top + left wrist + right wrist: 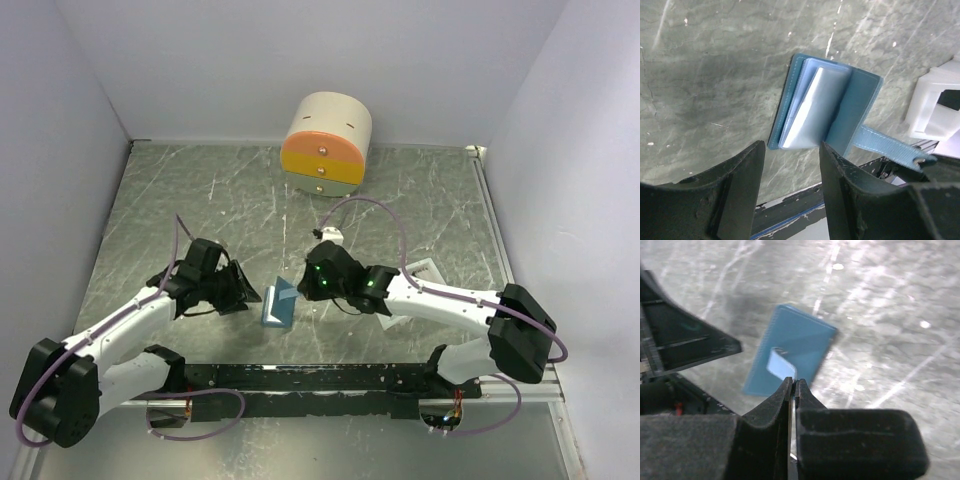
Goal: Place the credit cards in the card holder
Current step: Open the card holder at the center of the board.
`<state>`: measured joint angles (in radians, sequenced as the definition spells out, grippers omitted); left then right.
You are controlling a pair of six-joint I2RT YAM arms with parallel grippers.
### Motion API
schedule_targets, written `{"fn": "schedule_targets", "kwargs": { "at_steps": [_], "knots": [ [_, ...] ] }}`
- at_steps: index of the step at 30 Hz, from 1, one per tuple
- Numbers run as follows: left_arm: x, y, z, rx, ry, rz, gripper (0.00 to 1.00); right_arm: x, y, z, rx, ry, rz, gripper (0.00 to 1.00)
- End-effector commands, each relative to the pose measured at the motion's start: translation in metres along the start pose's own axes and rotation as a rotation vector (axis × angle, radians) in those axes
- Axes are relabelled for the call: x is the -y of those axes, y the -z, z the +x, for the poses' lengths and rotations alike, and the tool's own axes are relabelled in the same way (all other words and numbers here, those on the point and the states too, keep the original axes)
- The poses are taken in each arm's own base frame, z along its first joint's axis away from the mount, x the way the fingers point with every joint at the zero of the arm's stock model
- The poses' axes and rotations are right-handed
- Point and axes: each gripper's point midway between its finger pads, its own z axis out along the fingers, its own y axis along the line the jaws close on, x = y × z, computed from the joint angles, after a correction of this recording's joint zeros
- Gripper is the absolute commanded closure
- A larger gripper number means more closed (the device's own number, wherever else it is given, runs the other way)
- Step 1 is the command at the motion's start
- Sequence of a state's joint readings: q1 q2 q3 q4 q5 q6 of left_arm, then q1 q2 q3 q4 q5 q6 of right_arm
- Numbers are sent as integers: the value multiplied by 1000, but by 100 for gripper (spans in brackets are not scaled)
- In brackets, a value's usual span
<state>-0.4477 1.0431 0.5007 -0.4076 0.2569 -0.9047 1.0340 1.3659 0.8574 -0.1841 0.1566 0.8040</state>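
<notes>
Left wrist view is showing the card holder (857, 105) lying open on the table (715, 75), just ahead of the left gripper (790, 150), whose jaws are being held wide apart with nothing between them. In the right wrist view the right gripper (792, 386) is being held pressed together, and the lighter blue tab (779, 361) is curling up to its tips. The tab is judged to be pinched there, since from the left wrist it is being seen stretched taut towards the right. No credit cards are being seen plainly; whether the pale leaf inside the holder is a card or a pocket cannot be told.

The step in hand is judged to be the opening and steadying of the holder. It is being done well if the tab is pulled gently and low, so that the holder is not dragged along, while the free cover is being pressed down by the left fingers (740, 190).

As for room, the white tray (935, 110) is standing near the holder on the right, partly under the right arm, so a pull that way is being limited. The two grippers are close to each other across the holder — care is being asked for there. More bare surface is showing towards the drawer box (325, 145), which is well apart.
</notes>
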Motion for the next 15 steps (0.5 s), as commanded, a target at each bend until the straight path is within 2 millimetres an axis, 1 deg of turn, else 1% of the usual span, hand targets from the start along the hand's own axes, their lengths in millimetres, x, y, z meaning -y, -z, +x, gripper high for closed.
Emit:
{"fn": "schedule_targets", "kwargs": {
  "at_steps": [1, 5, 6, 9, 15],
  "knots": [
    [4, -4, 2, -11, -21, 30, 43, 48, 3, 10, -14, -7, 143, 100],
    [-1, -8, 1, -13, -25, 5, 44, 75, 5, 24, -48, -29, 190, 100],
    [-2, -9, 1, -12, -26, -1, 44, 77, 6, 25, -52, -31, 189, 100],
    [0, -13, 2, -21, -33, 18, 44, 81, 5, 29, -58, -37, 174, 100],
    [18, -19, 8, -66, -46, 141, 44, 79, 1, 31, -67, -46, 151, 100]
  ]
}}
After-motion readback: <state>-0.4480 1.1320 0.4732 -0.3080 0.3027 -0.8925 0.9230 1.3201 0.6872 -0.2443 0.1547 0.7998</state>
